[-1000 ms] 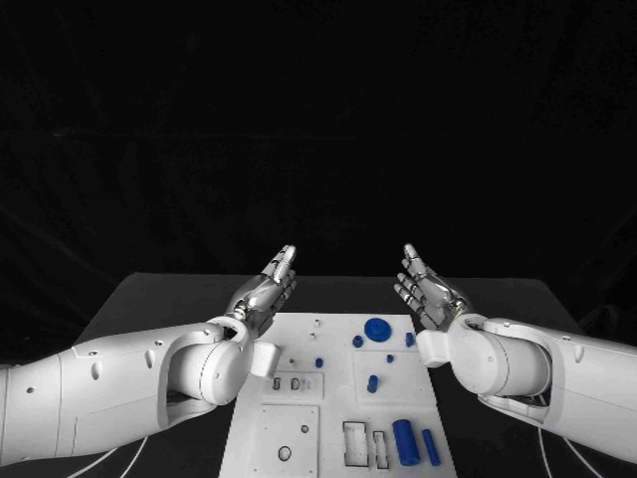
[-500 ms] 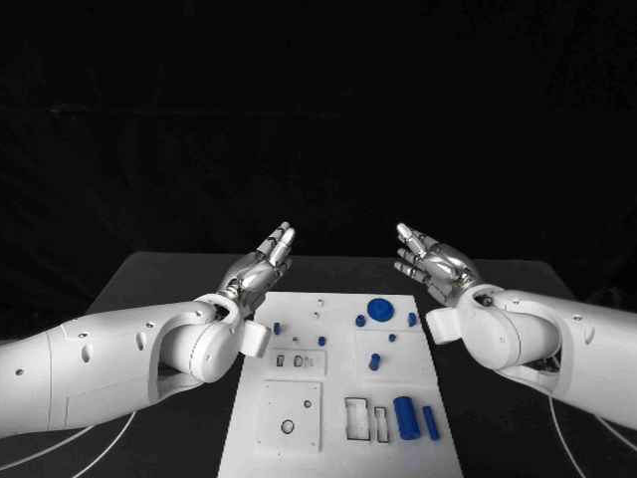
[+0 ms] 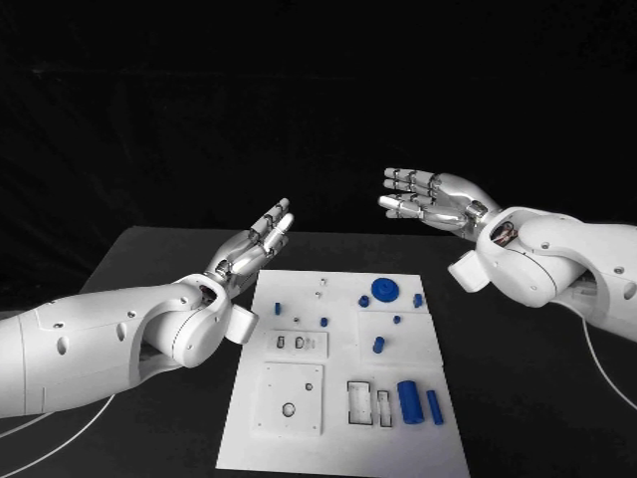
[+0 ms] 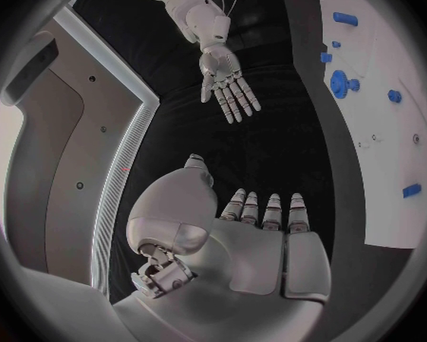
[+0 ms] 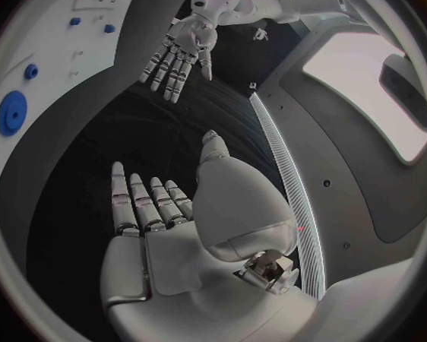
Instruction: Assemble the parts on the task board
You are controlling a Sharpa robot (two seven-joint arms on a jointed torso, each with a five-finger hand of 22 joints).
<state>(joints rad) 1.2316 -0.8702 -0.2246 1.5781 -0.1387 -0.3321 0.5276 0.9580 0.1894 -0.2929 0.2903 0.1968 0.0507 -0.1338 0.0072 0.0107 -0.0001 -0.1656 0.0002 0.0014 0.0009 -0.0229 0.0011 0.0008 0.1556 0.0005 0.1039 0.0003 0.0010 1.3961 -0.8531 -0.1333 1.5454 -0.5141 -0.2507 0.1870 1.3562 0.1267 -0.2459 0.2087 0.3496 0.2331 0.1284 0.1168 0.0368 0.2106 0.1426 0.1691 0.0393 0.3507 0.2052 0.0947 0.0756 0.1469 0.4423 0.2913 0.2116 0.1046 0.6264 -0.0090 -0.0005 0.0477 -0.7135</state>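
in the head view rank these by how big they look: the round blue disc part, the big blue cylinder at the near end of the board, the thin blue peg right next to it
1. big blue cylinder, the longest
2. round blue disc part, wider but shorter; close to the cylinder in overall size, and it lies farther from the camera, so this order is unsure
3. thin blue peg, clearly the slimmest

The head camera looks down at the task board [image 3: 283, 398]; both wrist cameras, behind their palms, share it.

The silver many-fingered right hand [image 3: 434, 202] has risen from beside the white task board's [image 3: 340, 438] far end to the upper right of the frame, fingers now turned sideways. The silver left hand [image 3: 257, 242] has drifted slightly left, though head-camera movement may account for that.
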